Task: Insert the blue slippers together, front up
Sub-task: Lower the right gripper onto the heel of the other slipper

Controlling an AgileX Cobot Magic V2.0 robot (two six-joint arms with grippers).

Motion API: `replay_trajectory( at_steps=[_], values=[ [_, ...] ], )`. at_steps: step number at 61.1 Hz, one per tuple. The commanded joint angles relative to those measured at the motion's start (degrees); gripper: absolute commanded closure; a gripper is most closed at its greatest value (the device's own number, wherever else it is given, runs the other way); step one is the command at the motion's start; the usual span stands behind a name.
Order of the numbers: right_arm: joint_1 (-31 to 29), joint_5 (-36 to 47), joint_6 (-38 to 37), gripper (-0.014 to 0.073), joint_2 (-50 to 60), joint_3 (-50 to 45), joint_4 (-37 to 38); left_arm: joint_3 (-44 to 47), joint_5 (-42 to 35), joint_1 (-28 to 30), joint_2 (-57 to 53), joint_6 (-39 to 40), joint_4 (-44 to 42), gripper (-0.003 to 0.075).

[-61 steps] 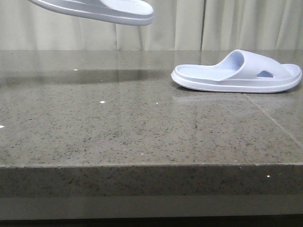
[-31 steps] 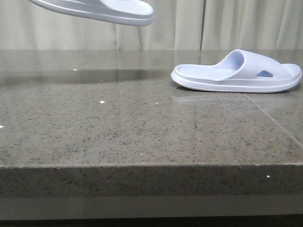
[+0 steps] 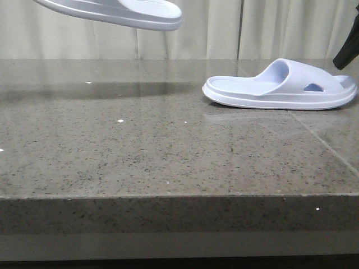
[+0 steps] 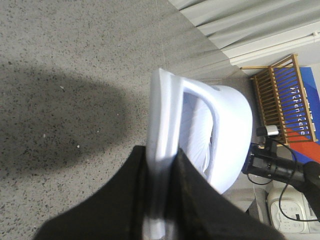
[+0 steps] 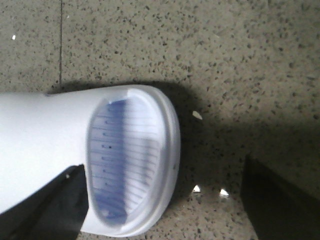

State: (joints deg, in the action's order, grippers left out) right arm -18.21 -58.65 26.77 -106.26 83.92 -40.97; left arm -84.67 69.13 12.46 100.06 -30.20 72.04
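Observation:
One blue slipper [image 3: 123, 12] hangs in the air at the upper left of the front view, slightly tilted. My left gripper [image 4: 162, 161] is shut on its sole rim [image 4: 161, 115]; the arm itself is outside the front view. The other blue slipper [image 3: 280, 85] lies flat on the stone table at the right, strap up. My right gripper [image 5: 165, 212] is open above that slipper's open toe end [image 5: 130, 160], one finger on each side and clear of it. In the front view only a dark fingertip [image 3: 349, 49] of it shows at the right edge.
The speckled grey stone table [image 3: 168, 151] has its front edge near the camera and a seam [image 3: 325, 145] running at the right. Pale curtains [image 3: 269, 28] hang behind. Off the table's far side stand a wooden rack [image 4: 285, 100] and cabled equipment [image 4: 280, 167].
The right gripper's dark fingertip has come into the front view at the right edge, above the lying slipper's toe end. The held slipper and the lying one have not moved.

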Motion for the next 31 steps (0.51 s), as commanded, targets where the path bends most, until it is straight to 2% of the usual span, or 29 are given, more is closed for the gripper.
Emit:
replay_trajectory(
  at_steps=[1, 11, 16, 31],
  values=[
    [-0.4, -0.7, 1.0, -0.0019, 1.4, 2.0, -3.3, -1.3, 4.8, -0.1, -3.1, 0.4, 5.2, 0.0739],
    [-0.4, -0.6, 1.0, 0.0168, 0.2, 2.1, -3.4, -1.3, 4.8, -0.1, -3.1, 0.4, 5.2, 0.0739],
    [-0.4, -0.3, 1.0, 0.0225, -0.1, 2.1, -3.5, -1.3, 4.8, -0.1, -3.1, 0.4, 5.2, 0.0739],
    [-0.4, -1.0, 1.2, 0.0235, -2.3, 2.1, -7.4, -1.3, 4.8, -0.1, -3.1, 0.4, 5.2, 0.0739]
  ],
)
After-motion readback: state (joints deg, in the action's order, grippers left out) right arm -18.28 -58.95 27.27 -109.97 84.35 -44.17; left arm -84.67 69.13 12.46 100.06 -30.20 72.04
